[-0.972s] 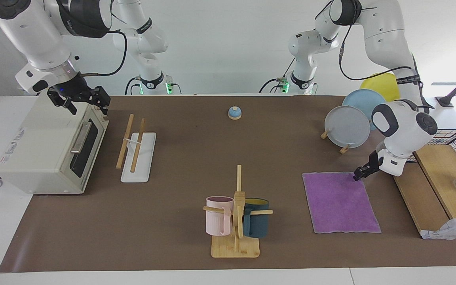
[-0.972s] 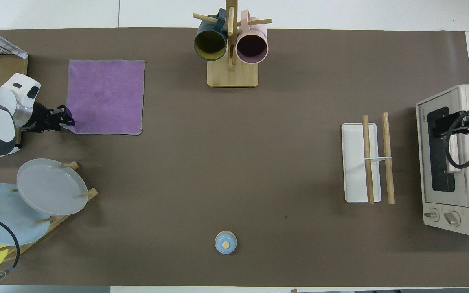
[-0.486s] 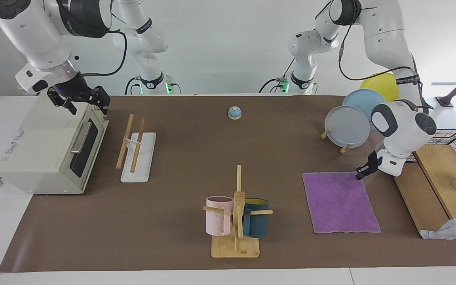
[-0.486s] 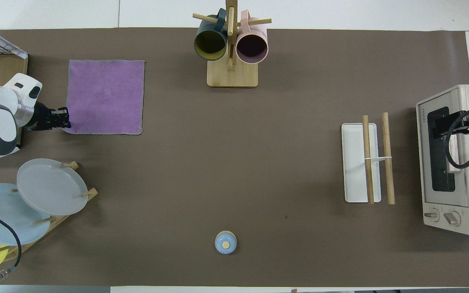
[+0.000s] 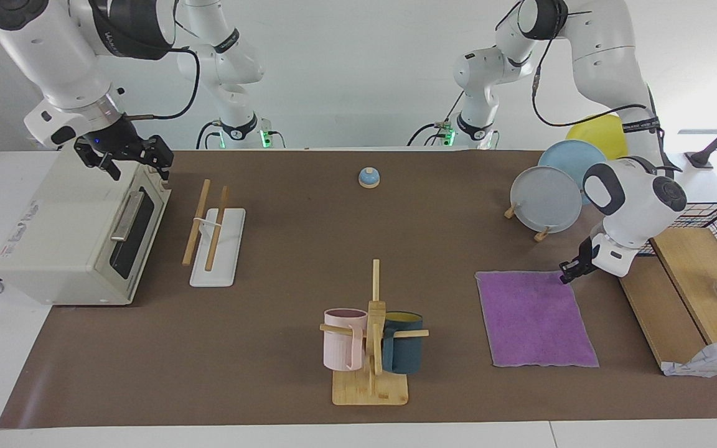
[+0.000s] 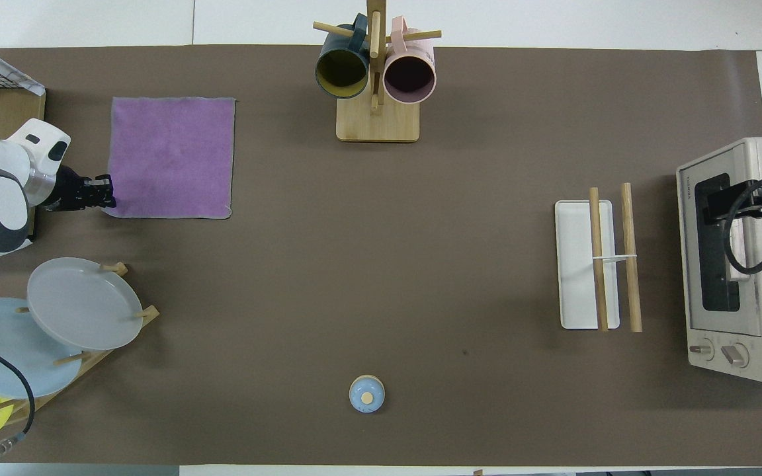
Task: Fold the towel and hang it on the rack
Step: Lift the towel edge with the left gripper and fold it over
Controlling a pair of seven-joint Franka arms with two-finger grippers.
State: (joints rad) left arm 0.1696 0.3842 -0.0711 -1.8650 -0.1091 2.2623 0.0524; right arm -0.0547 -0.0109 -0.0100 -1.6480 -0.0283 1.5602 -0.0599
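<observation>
The towel (image 5: 536, 317) lies flat with its purple face up toward the left arm's end of the table; it also shows in the overhead view (image 6: 170, 155). My left gripper (image 5: 567, 274) is low beside the towel's corner nearest the robots and holds none of the cloth; it also shows in the overhead view (image 6: 104, 192). The rack (image 5: 215, 233), a white base with two wooden rods, stands toward the right arm's end (image 6: 596, 264). My right gripper (image 5: 128, 160) waits open and empty over the toaster oven (image 5: 78, 230).
A mug stand (image 5: 371, 348) with pink and teal mugs stands farther from the robots at mid-table. A plate stand (image 5: 548, 199) is near the left arm. A blue bell (image 5: 369, 178) sits nearer the robots. Wooden boards and a wire basket (image 5: 707, 236) border the towel.
My left gripper has closed at the towel's corner. The towel still lies flat. The right arm has not moved.
</observation>
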